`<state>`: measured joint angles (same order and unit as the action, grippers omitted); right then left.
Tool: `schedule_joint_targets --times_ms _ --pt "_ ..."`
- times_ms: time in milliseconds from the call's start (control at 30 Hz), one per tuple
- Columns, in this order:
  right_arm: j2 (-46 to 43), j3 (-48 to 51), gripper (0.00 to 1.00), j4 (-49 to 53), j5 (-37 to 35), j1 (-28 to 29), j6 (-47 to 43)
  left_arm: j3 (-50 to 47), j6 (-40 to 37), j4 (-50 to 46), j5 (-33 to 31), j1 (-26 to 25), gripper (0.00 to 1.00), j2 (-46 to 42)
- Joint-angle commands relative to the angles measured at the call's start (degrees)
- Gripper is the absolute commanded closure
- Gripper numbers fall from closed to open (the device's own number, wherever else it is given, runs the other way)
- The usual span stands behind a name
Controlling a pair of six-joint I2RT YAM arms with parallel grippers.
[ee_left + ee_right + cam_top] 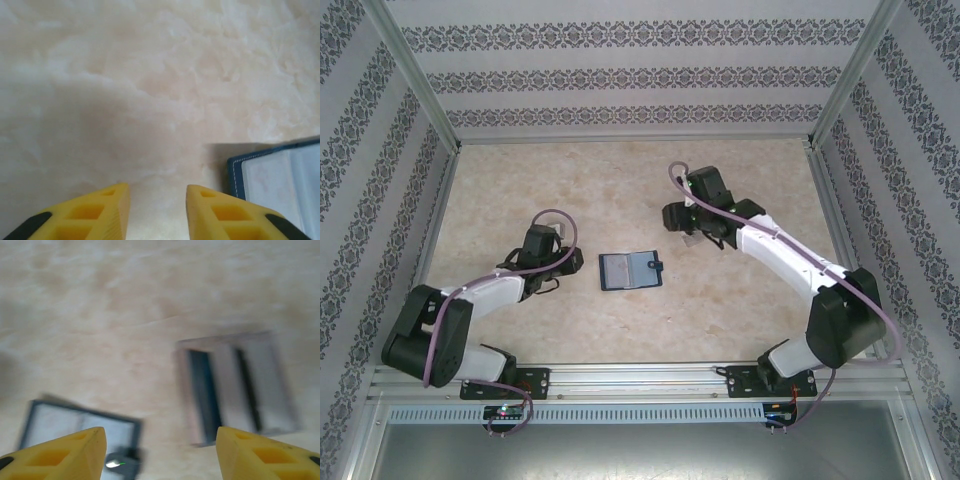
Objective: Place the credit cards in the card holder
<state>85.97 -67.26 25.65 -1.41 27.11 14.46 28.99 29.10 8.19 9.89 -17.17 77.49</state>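
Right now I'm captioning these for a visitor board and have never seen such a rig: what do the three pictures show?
These are two robot arms, the left arm and the right arm, bolted to the near edge of a table. The wide picture looks down from above and behind them. The other two come from a camera on each wrist, so the yellow wedges are the fingers of the left gripper and the right gripper. An open dark-blue wallet lies between the arms. The right wrist camera also shows a pale striped rectangle, too blurred to name. Both grippers are open and hold nothing.
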Motion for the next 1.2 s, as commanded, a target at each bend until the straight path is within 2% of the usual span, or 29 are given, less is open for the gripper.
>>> schedule_joint_targets --times_ms 0,100,167,300,367,633,933,1033,1167 --pt "4.47 -4.18 0.39 7.31 -6.85 -2.93 -6.78 -1.91 -0.43 -0.23 -5.27 0.43 0.62 -2.65" --pt "8.88 -8.07 0.36 10.49 0.03 -4.29 -9.16 -2.33 -1.15 -0.79 -6.22 0.43 0.6 -4.23" --pt "11.68 -10.07 0.35 11.57 1.27 -3.04 -9.81 -2.88 -0.98 -0.22 -6.93 0.46 0.59 -4.68" --pt "17.89 -14.49 0.34 14.65 -9.6 1.68 -11.92 -2.81 -1.23 -0.28 -6.86 0.44 0.57 -4.37" --pt "20.7 -16.62 0.34 15.8 -11.81 3.06 -12.73 -2.79 -1.11 -0.31 -6.58 0.47 0.56 -4.31" --pt "24.67 -19.68 0.33 17.85 -25.06 4.33 -12.35 -2.09 -1.09 -0.62 -6.01 0.53 0.54 -3.29" --pt "24.31 -19.01 0.35 18.99 -29.9 4.36 -12.45 -1.8 -1.08 -0.31 -5.34 0.4 0.53 -2.5" --pt "23.98 -18.64 0.37 18.15 -30.54 4.29 -12.6 -1.4 -1.15 -1.85 -6.63 0.41 0.53 -2.1" --pt "24.06 -18.82 0.39 18.55 -30.37 3.91 -12.27 -1.41 -1.06 -0.62 -5.25 0.45 0.53 -1.84"
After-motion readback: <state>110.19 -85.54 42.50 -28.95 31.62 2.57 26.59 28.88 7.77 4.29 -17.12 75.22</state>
